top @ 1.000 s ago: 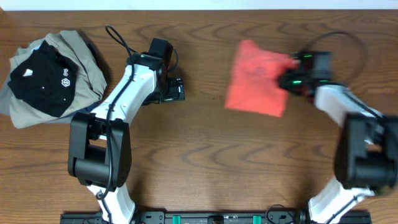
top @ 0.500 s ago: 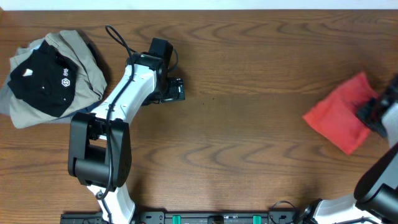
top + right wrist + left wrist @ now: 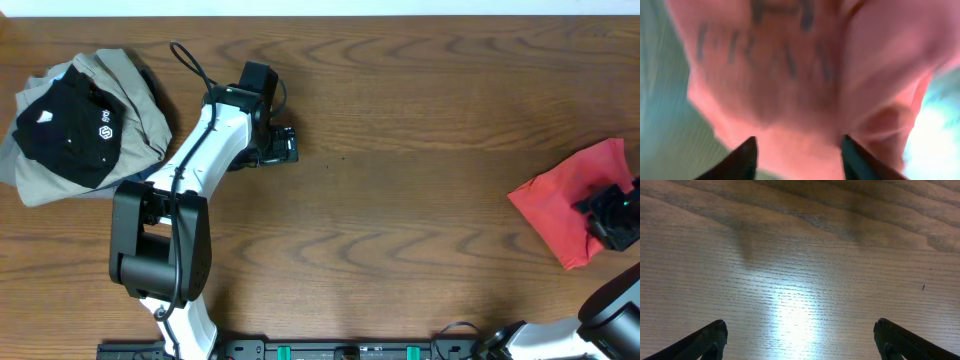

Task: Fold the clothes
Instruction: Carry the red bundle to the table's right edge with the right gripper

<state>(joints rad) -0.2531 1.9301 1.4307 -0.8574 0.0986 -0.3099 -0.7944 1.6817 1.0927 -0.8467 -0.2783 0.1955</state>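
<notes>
From above: black and khaki clothes (image 3: 85,120) sit heaped far left on the tabletop (image 3: 400,250), with the left hand (image 3: 283,146) off to their right. The coral-red T-shirt (image 3: 555,200) lies folded at the right edge under the right hand (image 3: 610,215), gone from the middle where it was a second ago. Left wrist: that hand is wide open and empty. Right wrist: that hand is partly open, with the shirt bunched against it.

T-shirt (image 3: 560,205) – coral-red. Its lettering (image 3: 785,55) shows as dull grey block strokes in blurred right wrist view.
Black garment (image 3: 60,135) – small white logo, second white patch to one side.
Khaki-grey garment (image 3: 140,105) plain.
Table (image 3: 400,130) mid-brown wood, darker wavy grain, pale glare patch in left wrist view.
Left arm (image 3: 215,140) white, black joints.
Left gripper (image 3: 800,324) fingers (image 3: 702,342) black.
</notes>
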